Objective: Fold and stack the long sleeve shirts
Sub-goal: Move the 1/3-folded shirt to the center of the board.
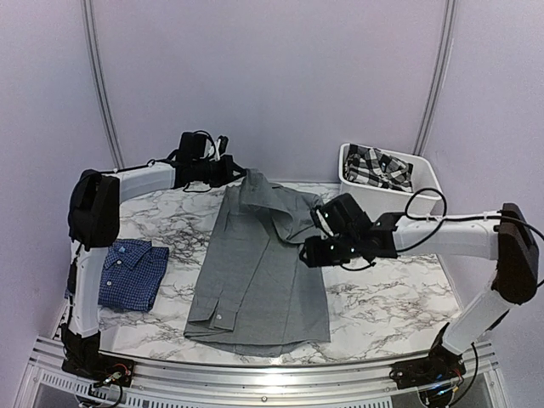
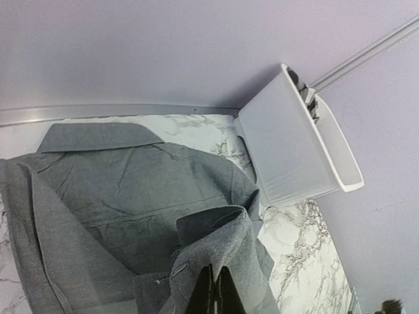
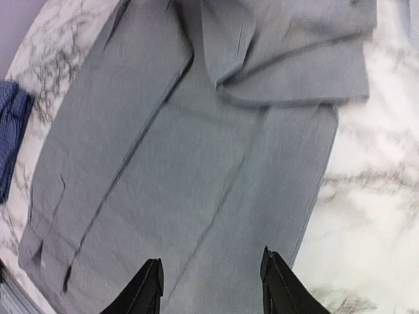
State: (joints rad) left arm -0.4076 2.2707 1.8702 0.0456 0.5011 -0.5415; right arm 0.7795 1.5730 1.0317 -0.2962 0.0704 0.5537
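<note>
The marble table (image 1: 382, 297) lies under both arms. The grey shirt (image 1: 255, 280) is spread flat along it, directly beneath the right gripper (image 3: 211, 275) and running up to the left gripper (image 2: 215, 294), so that a fold can be laid. The white bin (image 1: 393, 198) sits beyond the right gripper, keeping checked cloth out of the way. The blue shirt (image 1: 132, 274), already folded, waits nearer the left arm's base, probably as the stack's bottom. The left gripper is closed, apparently pinching a raised fold of grey cloth, though the grip sits at the frame's edge; the right gripper's jaws stand apart above the shirt, holding nothing.
</note>
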